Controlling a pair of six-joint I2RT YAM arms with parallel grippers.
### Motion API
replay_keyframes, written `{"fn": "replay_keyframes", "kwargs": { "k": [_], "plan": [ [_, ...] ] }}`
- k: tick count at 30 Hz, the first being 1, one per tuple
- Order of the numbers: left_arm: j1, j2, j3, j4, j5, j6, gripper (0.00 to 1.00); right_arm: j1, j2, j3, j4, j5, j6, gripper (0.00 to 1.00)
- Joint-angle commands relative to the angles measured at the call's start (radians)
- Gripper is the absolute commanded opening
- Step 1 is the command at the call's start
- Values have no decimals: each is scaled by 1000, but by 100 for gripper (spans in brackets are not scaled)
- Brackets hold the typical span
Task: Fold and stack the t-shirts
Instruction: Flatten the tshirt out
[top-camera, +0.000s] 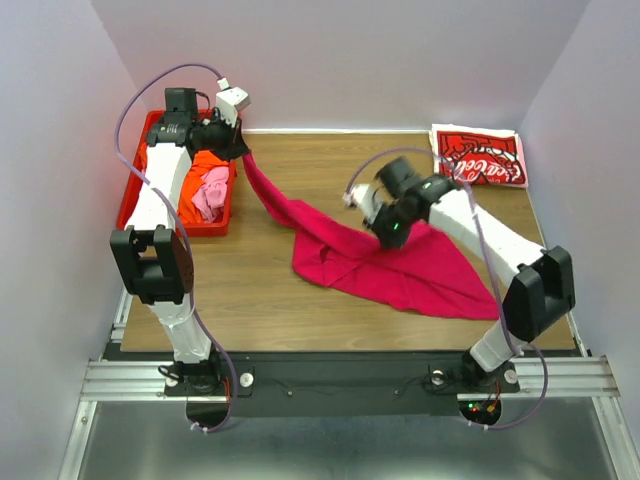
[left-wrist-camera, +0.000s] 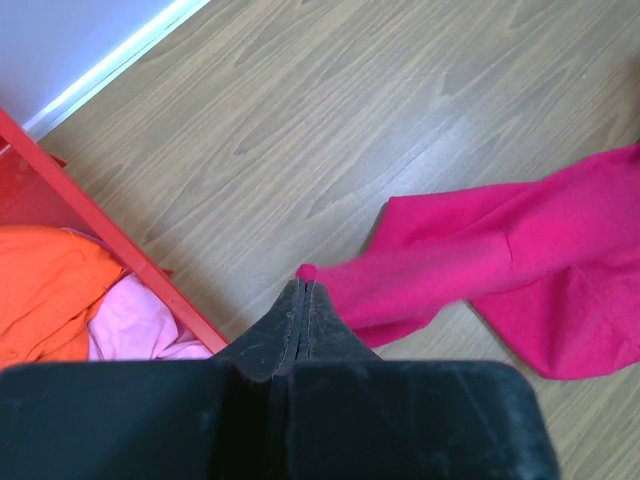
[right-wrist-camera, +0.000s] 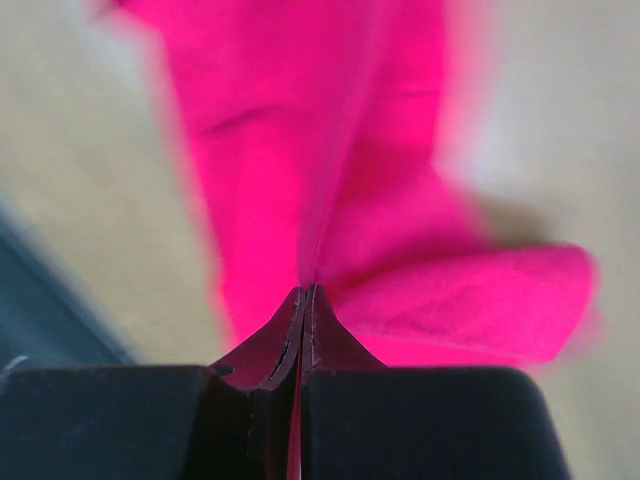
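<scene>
Magenta t-shirt (top-camera: 400, 270) is stretched across the wooden surface (top-camera: 250, 290), one end clenched in the left pincer (left-wrist-camera: 303, 295) beside the red bin (top-camera: 135, 200), a middle fold clenched in the right pincer (right-wrist-camera: 303, 300). For a flat spread, the grips are best drawn apart evenly and the cloth kept taut.

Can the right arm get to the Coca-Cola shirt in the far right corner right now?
Probably not yet: the right gripper is shut on the magenta shirt. The Coca-Cola shirt lies uncovered close by with bare table between, so after releasing it likely could.
</scene>
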Motion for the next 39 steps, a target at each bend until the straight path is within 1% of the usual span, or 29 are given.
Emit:
{"fn": "replay_keyframes", "kwargs": {
  "k": [1,3,4,5,6,7,8,9,10,11,12,13,14,15,16,17,19,20,21,24,26,27,28,33,36,39],
  "plan": [
    [0,-32,11,37,10,-9,0,220,-17,-201,-82,-157,96,1],
    [-2,-25,11,36,8,-9,0,310,-7,-241,-39,-234,126,1],
    [0,-16,14,31,8,-12,0,364,13,-232,-28,-275,160,8],
    [-2,-13,20,25,8,-12,0,367,25,-206,-25,-295,165,19],
    [0,-7,28,22,8,-9,0,360,42,-177,-28,-291,180,36],
    [0,-4,30,13,8,-6,0,353,39,-149,-26,-236,174,41],
    [-2,-4,30,10,7,-4,0,340,27,-101,-23,-207,165,43],
    [-2,-5,28,8,7,2,0,300,13,-86,-14,-163,151,48],
    [0,-7,23,5,7,5,0,275,-14,-70,-12,-144,141,50],
    [0,-7,22,5,5,6,0,252,-26,-74,-14,-124,127,50],
    [0,-7,19,4,5,8,0,231,-42,-91,-14,-103,90,47],
    [0,-8,16,2,4,12,0,196,-62,-114,-15,-43,69,45],
    [0,-8,13,4,4,14,0,183,-95,-141,-14,-11,47,43],
    [0,-8,10,4,5,14,0,169,-114,-205,-14,14,29,42],
    [-2,-7,8,5,8,16,0,136,-126,-230,-9,43,13,41],
    [-2,-7,5,7,10,11,0,119,-135,-253,-6,43,13,41],
    [0,-5,-6,16,16,6,0,74,-140,-284,0,36,13,41],
    [0,-4,-10,17,17,3,0,59,-137,-284,4,28,13,42],
    [-3,-5,-15,19,16,2,0,41,-125,-284,14,17,13,46],
    [-3,-8,-20,19,16,2,0,-97,-56,-237,-3,-73,25,47],
    [-3,-10,-21,16,11,5,0,-139,-24,-203,-37,-140,21,46],
    [-3,-12,-20,16,10,8,0,-166,-10,-213,-64,-177,18,46],
    [-3,-10,-20,16,7,9,0,-177,-11,-214,-68,-194,25,46],
    [-3,-7,-21,13,16,8,0,-203,-37,-342,-54,-246,74,47],
    [-3,-8,-30,16,16,9,0,-222,-40,-373,-39,-276,107,47],
    [-3,-15,-36,22,13,6,0,-223,-27,-367,-20,-254,151,47]
  ]
}}
